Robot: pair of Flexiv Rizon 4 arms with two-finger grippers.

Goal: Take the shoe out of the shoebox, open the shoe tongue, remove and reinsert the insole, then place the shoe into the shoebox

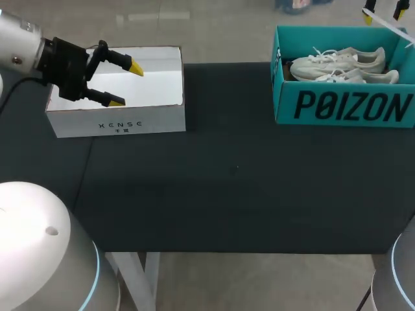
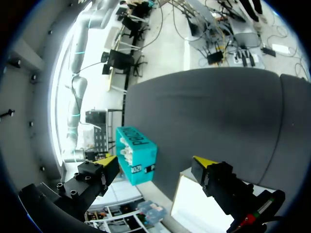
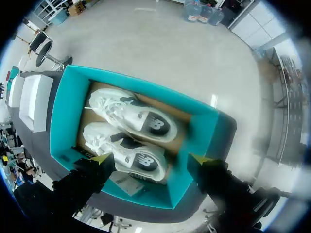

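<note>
A teal shoebox (image 1: 343, 107) stands open at the table's far right, with two white sneakers (image 1: 340, 63) lying side by side in it. My right gripper (image 1: 382, 13) hangs open above the box's far right corner. In the right wrist view it (image 3: 150, 158) looks straight down into the shoebox (image 3: 68, 111), the nearer sneaker (image 3: 129, 153) under its fingers and the other sneaker (image 3: 131, 114) beyond; nothing is held. My left gripper (image 1: 120, 81) is open and empty over a white box at the far left. From the left wrist, the left gripper (image 2: 155, 160) faces the distant shoebox (image 2: 138, 155).
An open, empty white cardboard box (image 1: 117, 120) sits at the far left under my left gripper, also seen as the white box (image 2: 194, 208) and the white box (image 3: 34, 99). Dark grey cloth covers the table (image 1: 233, 168) between the two boxes.
</note>
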